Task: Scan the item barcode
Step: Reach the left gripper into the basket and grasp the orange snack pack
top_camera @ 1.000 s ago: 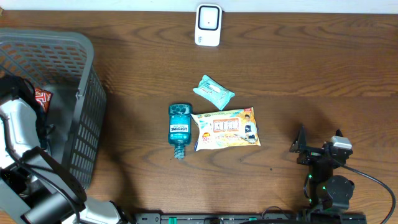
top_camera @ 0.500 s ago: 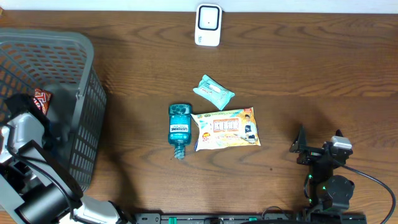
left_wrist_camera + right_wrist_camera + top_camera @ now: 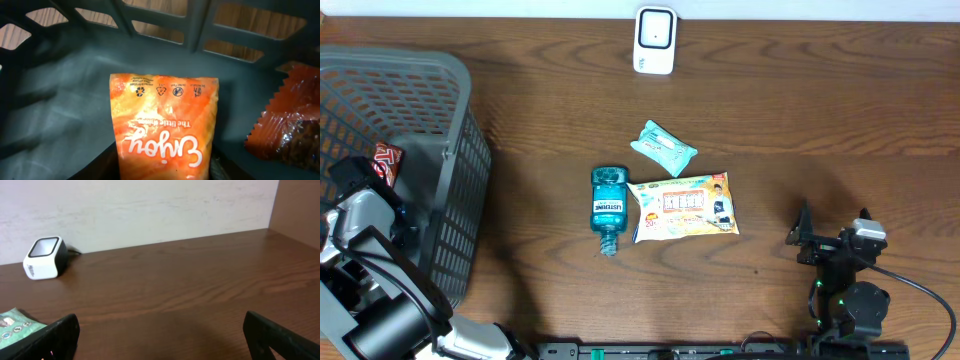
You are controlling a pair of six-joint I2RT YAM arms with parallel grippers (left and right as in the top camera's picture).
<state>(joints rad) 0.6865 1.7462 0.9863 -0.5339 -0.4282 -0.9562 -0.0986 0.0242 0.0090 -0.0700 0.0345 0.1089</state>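
An orange snack packet (image 3: 165, 125) with white "Enjoy" lettering lies on the floor of the grey basket (image 3: 420, 90). My left gripper (image 3: 165, 170) is down inside the basket, its dark jaws closing on both sides of the packet's near end. No barcode shows on the packet's visible face. In the overhead view the left arm (image 3: 365, 215) hides the packet. The white barcode scanner (image 3: 655, 40) stands at the table's far edge, also seen as the scanner (image 3: 45, 257) in the right wrist view. My right gripper (image 3: 160, 335) rests open and empty at the front right.
A red-brown packet (image 3: 292, 125) lies in the basket to the right of the orange one. Mid-table lie a blue mouthwash bottle (image 3: 607, 208), a yellow snack bag (image 3: 685, 207) and a green wipes pack (image 3: 663, 147). A pale wall runs behind the scanner.
My left arm has slid toward the basket's near side, uncovering more of the red packet. The right arm and the table items have not moved.
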